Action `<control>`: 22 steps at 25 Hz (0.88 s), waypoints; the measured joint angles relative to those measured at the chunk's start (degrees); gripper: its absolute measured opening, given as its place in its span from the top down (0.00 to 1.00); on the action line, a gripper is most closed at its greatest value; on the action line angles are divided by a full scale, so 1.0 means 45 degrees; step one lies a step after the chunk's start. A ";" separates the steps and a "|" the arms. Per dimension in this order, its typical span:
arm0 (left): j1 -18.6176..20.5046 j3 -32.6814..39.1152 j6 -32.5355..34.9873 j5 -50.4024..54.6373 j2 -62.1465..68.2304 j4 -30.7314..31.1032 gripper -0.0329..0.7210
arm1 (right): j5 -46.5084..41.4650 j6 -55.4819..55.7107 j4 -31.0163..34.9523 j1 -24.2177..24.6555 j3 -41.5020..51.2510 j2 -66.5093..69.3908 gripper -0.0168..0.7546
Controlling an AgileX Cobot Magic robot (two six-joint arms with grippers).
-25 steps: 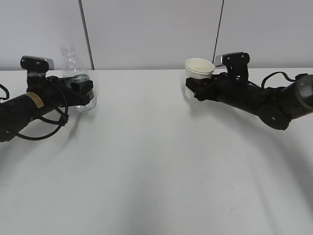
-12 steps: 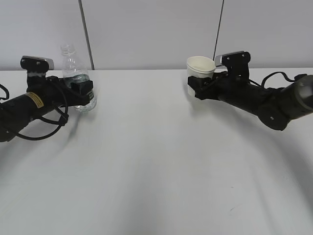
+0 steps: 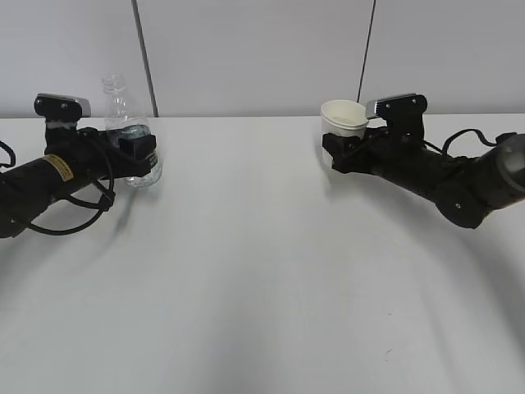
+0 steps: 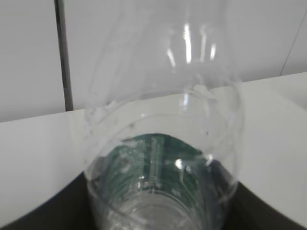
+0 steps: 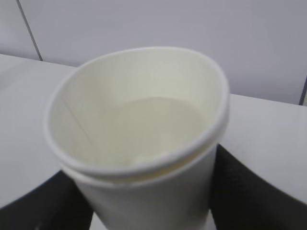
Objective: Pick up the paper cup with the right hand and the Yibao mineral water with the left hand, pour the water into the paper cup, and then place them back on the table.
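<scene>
Paper cup [image 3: 344, 119] is sitting in the right hand [image 3: 343, 148], jaws pinching its lower body from both sides; the rim is showing above the black fingers w/ the mouth leaning toward the camera. Right wrist view is showing the cup [image 5: 139, 139] close up: dark jaw parts flanking it left and right, and some pale liquid seemingly lying in the bottom, tho blur is making that hard to confirm. Cup base is hidden behind the gripper, so can't tell if it's touching the table [image 3: 262, 271] or hanging just above it.

Yibao mineral water [image 3: 127, 131] is standing upright in the left hand [image 3: 135, 156], jaws closing on its green-label band, neck open, no cap. Left wrist view is filling up w/ the clear bottle [image 4: 163, 158], label showing thru the plastic, dark jaw edges at both lower corners. Bottle and cup are sitting well apart, far left vs far right.

Judging risks from here: the cup is thin paper and already leaning, so any extra squeeze could be crushing the wall, and more lean could be spilling whatever's inside. Bottle is uncapped, so a quick swing or tilt would be slopping water on the table. Cup is being set down apart from the bottle; misjudged height and the base is knocking the table.
</scene>
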State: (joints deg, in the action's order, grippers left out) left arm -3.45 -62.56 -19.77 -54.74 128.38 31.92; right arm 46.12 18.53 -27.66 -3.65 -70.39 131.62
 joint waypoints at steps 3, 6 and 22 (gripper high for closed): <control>0.0000 0.0000 0.0000 0.0000 0.0000 0.0000 0.45 | 0.0296 -0.0442 0.0494 0.0000 0.0302 0.0000 0.32; 0.0000 0.0000 0.0000 0.0000 0.0000 0.0000 0.45 | 0.0488 -0.0730 0.0921 0.0000 0.0539 0.0000 0.32; 0.0000 0.0000 0.0000 0.0000 0.0000 0.0000 0.45 | 0.0758 -0.1134 0.1370 0.0000 0.0732 0.0176 0.32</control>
State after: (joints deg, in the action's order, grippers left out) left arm -3.45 -62.56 -19.77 -54.74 128.38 31.92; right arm 49.53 13.43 -21.50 -3.65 -67.10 132.41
